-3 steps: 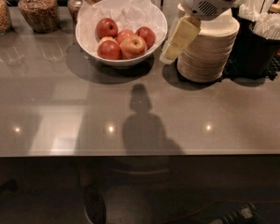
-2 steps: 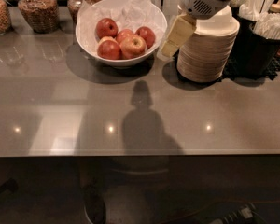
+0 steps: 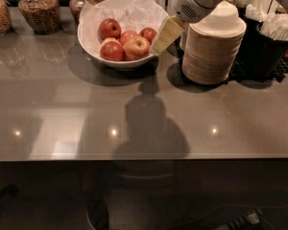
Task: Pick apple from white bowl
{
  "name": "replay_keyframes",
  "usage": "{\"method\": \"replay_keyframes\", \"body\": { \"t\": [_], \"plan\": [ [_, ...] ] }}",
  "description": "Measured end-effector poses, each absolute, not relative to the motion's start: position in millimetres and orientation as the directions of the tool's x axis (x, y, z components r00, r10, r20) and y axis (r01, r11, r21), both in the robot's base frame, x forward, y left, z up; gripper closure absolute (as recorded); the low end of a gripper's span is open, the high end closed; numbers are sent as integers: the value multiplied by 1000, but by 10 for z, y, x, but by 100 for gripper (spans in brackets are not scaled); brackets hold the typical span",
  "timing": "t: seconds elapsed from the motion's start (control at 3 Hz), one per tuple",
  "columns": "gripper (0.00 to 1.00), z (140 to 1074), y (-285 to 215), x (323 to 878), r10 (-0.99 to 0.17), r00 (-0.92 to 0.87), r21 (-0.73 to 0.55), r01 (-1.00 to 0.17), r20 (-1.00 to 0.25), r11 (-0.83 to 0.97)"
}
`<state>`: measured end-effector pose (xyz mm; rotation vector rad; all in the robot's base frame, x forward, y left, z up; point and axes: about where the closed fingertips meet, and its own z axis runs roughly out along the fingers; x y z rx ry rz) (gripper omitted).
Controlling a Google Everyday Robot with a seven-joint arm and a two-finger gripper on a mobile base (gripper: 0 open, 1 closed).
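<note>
Five or so red apples [image 3: 136,47] lie in the white bowl [image 3: 86,40] on the worktop [image 3: 48,95], none lifted yet; my pincer [image 3: 167,33] hovers at the bowl's right rim with no apple in it, and I cannot tell how wide it is, so the whole grasp lies ahead

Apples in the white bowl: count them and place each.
5 apples: back left, back middle, back right, front left, front middle. Others may hide underneath. The gripper is at the white bowl's right rim.

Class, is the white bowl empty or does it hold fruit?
Holds fruit: red apples lie inside the white bowl; the gripper hangs at its rim.
</note>
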<state>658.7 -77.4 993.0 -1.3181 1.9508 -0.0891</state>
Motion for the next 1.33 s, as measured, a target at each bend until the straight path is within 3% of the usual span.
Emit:
{"method": "replay_keyframes", "body": {
  "t": [1.33],
  "plan": [
    [15, 9609, -374, 7108, -727, -206, -360, -761, -655, 539]
  ]
}}
